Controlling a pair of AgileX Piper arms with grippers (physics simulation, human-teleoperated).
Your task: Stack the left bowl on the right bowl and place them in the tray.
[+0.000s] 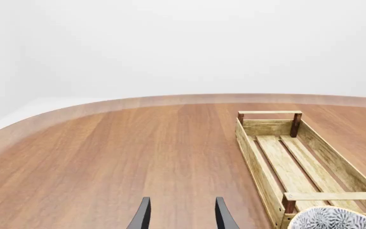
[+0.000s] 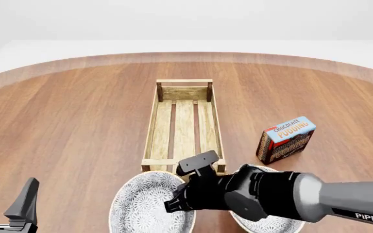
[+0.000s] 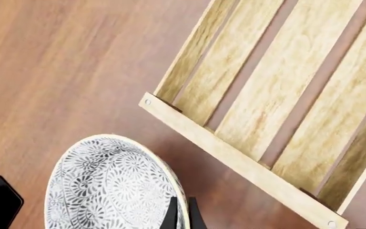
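- Two bowls with a grey flower pattern sit on the wooden table (image 2: 63,121) at its near edge: the left bowl (image 2: 149,206) and the right bowl (image 2: 269,224).
- The left bowl stands just before the near end of the tray (image 2: 151,127), a little to the left of it. It is upright on the table.
- The right bowl is mostly hidden under the right arm (image 2: 316,194); only parts of its rim and its patterned inside can be seen.
- The tray is a long light-wood crate with a slatted bottom and darker corner posts. It lies in the middle of the table, pointing away from the arms, and nothing is inside it.
- The right gripper (image 3: 97,206) reaches across to the left bowl. In the right wrist view, both fingers are close together at the bowl's rim, with the rim between them. Whether they already press on the rim I cannot tell.
- The left gripper (image 1: 182,213) is low at the near left, well apart from the bowls. Its fingers are spread and hold nothing.
- One chocolate pudding box (image 2: 286,139) stands to the right of the tray.
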